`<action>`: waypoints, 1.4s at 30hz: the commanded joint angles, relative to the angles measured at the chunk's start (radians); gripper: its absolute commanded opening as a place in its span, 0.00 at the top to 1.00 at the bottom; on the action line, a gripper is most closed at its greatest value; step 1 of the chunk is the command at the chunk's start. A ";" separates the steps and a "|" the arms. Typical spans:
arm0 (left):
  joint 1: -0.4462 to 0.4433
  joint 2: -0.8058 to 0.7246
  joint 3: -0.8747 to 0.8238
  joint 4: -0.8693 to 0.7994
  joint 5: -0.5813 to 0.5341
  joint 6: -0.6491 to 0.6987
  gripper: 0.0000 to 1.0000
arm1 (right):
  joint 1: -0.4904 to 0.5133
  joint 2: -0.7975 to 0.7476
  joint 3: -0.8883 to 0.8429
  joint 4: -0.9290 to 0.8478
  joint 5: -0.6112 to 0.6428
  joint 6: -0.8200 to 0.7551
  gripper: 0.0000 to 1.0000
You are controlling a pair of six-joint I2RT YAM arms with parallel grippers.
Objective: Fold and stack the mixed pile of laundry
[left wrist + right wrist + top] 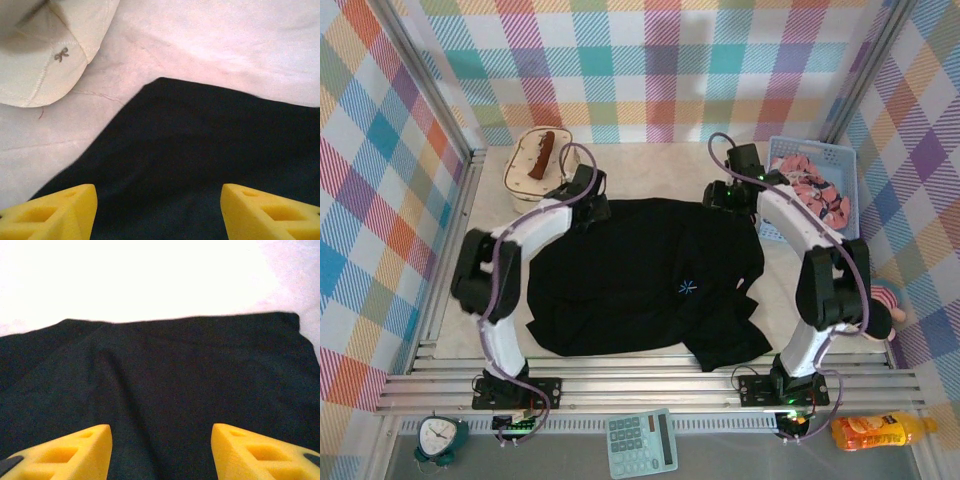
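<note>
A large black shirt [640, 280] lies spread flat on the white table cover, with a small blue mark on its front. My left gripper [588, 205] hangs over the shirt's far left corner. In the left wrist view its yellow fingers [55, 212] stand apart above the black cloth [200, 150], and the left gripper [159, 212] holds nothing. My right gripper [720, 197] is over the far right corner. The right gripper [161, 452] is open too, with black cloth [175, 365] under it. The pink printed garment [817, 195] lies in the basket.
A light-blue mesh basket [800, 150] stands at the back right. At the back left, close to the left gripper, is a cream quilted bag [535, 160], also seen as the cream bag [40, 50]. A calculator [640, 443], clock [440, 437] and orange bottle [880, 430] lie below the rails.
</note>
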 commanded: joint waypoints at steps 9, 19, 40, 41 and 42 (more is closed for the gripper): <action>0.014 0.275 0.262 -0.130 -0.069 -0.025 0.31 | 0.008 0.338 0.245 0.078 -0.155 0.010 0.44; 0.035 0.240 0.278 -0.128 -0.080 0.006 0.05 | 0.049 0.593 0.484 -0.006 -0.144 0.050 0.40; 0.061 0.300 0.434 -0.191 -0.023 0.081 1.00 | 0.019 0.492 0.603 -0.053 -0.063 -0.005 1.00; 0.062 0.269 0.449 -0.202 -0.023 0.099 1.00 | 0.013 0.459 0.610 -0.060 -0.061 -0.016 1.00; 0.062 0.240 0.460 -0.210 -0.023 0.118 1.00 | 0.008 0.425 0.607 -0.063 -0.059 -0.026 1.00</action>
